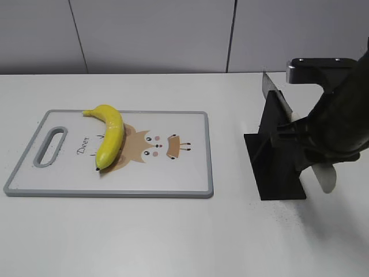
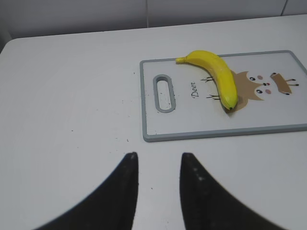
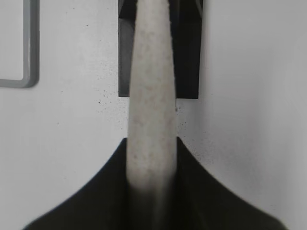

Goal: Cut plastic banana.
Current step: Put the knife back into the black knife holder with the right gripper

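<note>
The plastic banana (image 1: 110,134) is glossy yellow and lies on the left half of the white cutting board (image 1: 190,173), with its stem at the far side. It also shows in the left wrist view (image 2: 218,72) on the board (image 2: 192,120). My right gripper (image 3: 151,141) is shut on the pale handle of a knife (image 3: 151,86). In the exterior view, the knife's blade (image 1: 277,98) slants up along the black knife stand (image 1: 277,167), right of the board, and the right gripper (image 1: 302,147) shows there too. My left gripper (image 2: 158,155) is open and empty over bare table, in front of the board's left end.
The board has a grey rim, a handle slot (image 1: 50,147) at its left end and a cartoon print (image 1: 158,144) in the middle. The knife stand (image 3: 189,57) stands on the white table. A grey wall runs behind the table.
</note>
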Motion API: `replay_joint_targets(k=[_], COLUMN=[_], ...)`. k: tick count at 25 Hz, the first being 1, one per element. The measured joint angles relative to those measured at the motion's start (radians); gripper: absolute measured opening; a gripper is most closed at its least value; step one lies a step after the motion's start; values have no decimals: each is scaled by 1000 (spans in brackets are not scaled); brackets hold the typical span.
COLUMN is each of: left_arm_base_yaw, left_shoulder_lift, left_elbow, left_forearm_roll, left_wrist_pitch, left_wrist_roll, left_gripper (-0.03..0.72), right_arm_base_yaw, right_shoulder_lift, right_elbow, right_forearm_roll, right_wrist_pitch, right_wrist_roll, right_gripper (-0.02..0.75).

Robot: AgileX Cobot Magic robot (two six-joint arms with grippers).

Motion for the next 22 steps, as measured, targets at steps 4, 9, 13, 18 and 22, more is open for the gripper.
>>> replay_joint_targets(k=[4,9,13,18,22], left_arm_base_yaw=[0,0,0,0,0], left_shoulder_lift=[0,0,0,0,0], left_elbow=[0,0,0,0,0], left_forearm_roll=[0,0,0,0,0], left_wrist_pitch=[0,0,0,0,0], left_wrist_roll=[0,0,0,0,0], left_gripper=[286,254,244,243,243], right_arm_base_yaw=[0,0,0,0,0], right_shoulder_lift=[14,15,15,15,-7], right_elbow=[0,0,0,0,-7], right_forearm_roll=[5,8,8,26,33], right_wrist_pitch=[-1,-1,-3,-3,4], right_wrist_roll=[5,16,17,18,16], right_gripper=[181,202,404,613,632])
